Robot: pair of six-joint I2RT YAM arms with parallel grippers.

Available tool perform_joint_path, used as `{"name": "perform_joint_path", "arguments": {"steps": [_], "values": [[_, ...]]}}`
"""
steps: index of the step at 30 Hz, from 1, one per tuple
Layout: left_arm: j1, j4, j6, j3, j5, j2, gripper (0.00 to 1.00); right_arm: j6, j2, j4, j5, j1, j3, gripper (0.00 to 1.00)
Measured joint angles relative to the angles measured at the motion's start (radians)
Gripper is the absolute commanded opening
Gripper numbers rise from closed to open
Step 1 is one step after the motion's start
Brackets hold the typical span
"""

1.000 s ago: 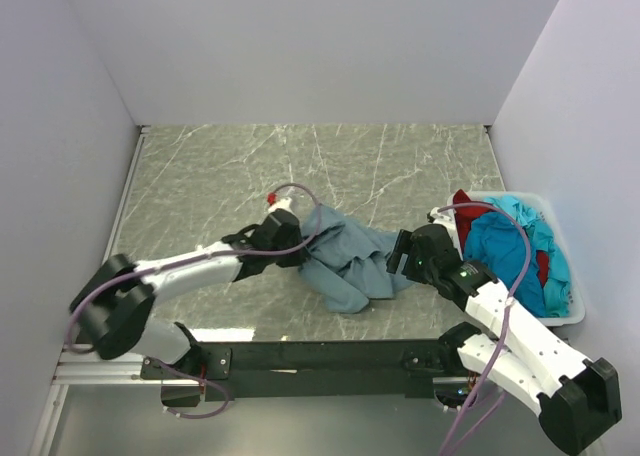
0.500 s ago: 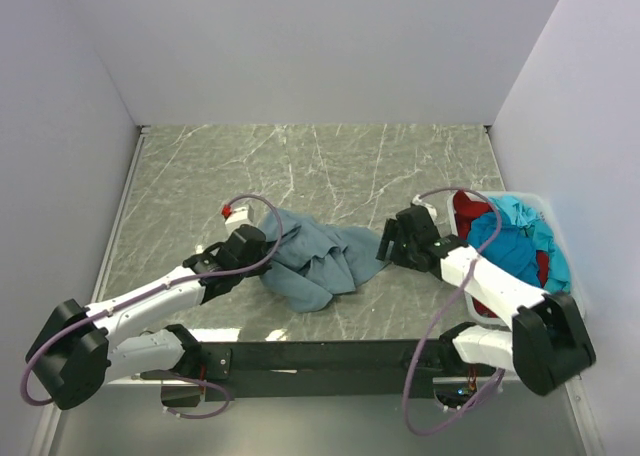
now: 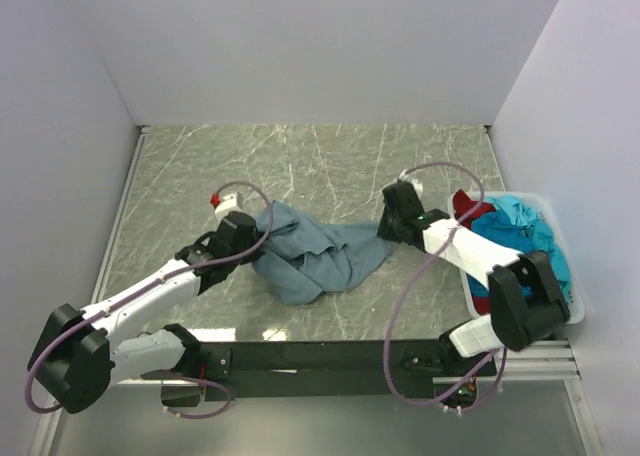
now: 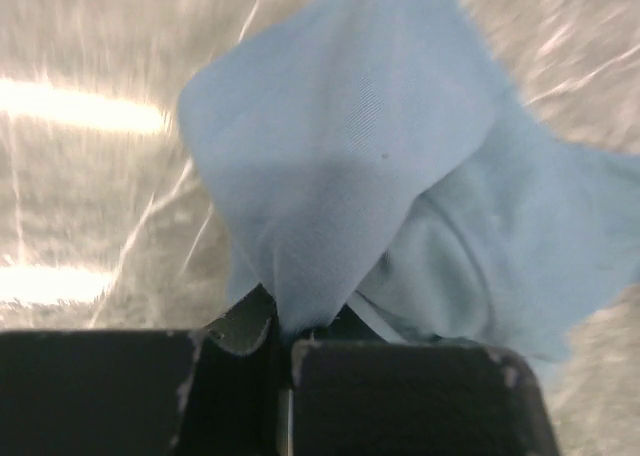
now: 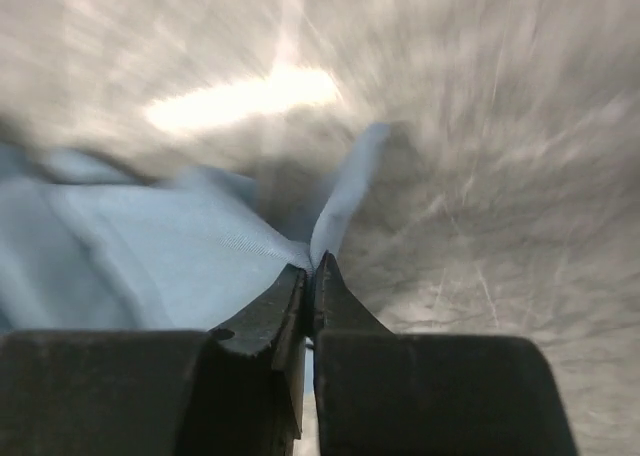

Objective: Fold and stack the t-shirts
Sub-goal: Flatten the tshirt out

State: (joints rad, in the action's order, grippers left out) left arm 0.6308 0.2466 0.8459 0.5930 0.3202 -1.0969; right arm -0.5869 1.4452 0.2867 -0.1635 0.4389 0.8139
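A grey-blue t-shirt (image 3: 315, 251) lies crumpled on the marble table between my two arms. My left gripper (image 3: 252, 228) is shut on its left edge; in the left wrist view the cloth (image 4: 350, 156) rises in a peak from the closed jaws (image 4: 282, 328). My right gripper (image 3: 388, 228) is shut on the shirt's right edge, with a thin fold of the cloth (image 5: 150, 266) pinched between the jaws (image 5: 312, 268). Turquoise (image 3: 510, 244) and dark red (image 3: 462, 206) t-shirts lie heaped in the white bin at the right.
The white plastic bin (image 3: 572, 311) sits at the table's right edge against the wall. White walls close in the left, back and right sides. A metal rail (image 3: 330, 356) carrying the arm bases runs along the near edge.
The right gripper has moved a little way at the shirt's right edge and closed on it. The left gripper has dragged its side of the shirt leftward.
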Motion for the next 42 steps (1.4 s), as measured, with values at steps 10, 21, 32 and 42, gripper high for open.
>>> {"name": "perform_joint_path", "arguments": {"steps": [10,21,32,42], "values": [[-0.015,0.105,-0.166,0.454,0.050,0.161,0.02,0.130,-0.452,0.079,-0.080,0.000,0.364,0.00],[-0.015,0.179,-0.283,0.685,-0.071,0.359,0.03,0.215,-0.792,0.179,-0.012,0.000,0.547,0.00],[-0.082,0.172,-0.279,0.691,0.007,0.130,0.76,0.210,-0.564,0.248,-0.058,-0.047,0.563,0.00],[-0.429,0.101,-0.205,0.447,-0.281,-0.342,0.99,0.195,0.099,0.182,0.069,-0.222,0.468,0.89]]}}
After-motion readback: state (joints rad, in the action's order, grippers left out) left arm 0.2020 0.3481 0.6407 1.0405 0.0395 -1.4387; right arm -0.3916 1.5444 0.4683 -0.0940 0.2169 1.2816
